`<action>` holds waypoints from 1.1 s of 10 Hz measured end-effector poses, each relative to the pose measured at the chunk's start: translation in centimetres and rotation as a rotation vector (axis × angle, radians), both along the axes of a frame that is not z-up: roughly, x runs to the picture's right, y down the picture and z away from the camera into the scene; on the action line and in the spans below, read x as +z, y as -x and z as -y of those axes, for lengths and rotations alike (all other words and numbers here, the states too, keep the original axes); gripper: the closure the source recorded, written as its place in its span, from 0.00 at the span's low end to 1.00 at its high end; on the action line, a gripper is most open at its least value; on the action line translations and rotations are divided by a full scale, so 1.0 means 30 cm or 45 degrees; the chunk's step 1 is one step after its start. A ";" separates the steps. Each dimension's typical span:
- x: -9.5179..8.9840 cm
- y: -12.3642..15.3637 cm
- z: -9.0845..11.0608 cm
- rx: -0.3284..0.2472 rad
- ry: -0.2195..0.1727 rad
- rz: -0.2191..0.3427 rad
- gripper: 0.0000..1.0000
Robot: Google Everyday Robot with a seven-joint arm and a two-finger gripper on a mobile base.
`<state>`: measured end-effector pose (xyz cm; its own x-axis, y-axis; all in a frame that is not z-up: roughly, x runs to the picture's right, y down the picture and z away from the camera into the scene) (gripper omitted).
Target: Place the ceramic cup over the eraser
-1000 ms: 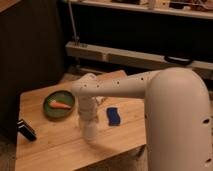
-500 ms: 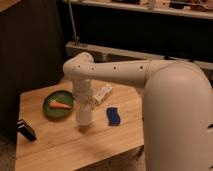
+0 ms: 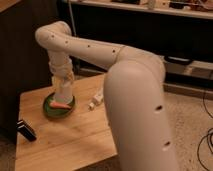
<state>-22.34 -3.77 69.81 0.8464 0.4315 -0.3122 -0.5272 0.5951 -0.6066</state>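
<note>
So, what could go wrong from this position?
1. The gripper has the cup over the plate, not the eraser. Lowering here would probably hit the plate or the orange item.
2. The eraser lies near the left edge of the table. A nudge from the cup's rim might push it off.

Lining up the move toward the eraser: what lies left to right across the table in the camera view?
eraser → green plate → small white object → robot arm. The gripper holds the ceramic cup above the plate, so both are left unordered.
</note>
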 end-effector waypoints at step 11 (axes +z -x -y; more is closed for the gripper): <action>-0.256 0.189 -0.113 -0.209 0.098 0.324 1.00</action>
<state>-28.02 -0.38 62.13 0.9580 0.2659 -0.1076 -0.2531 0.6069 -0.7534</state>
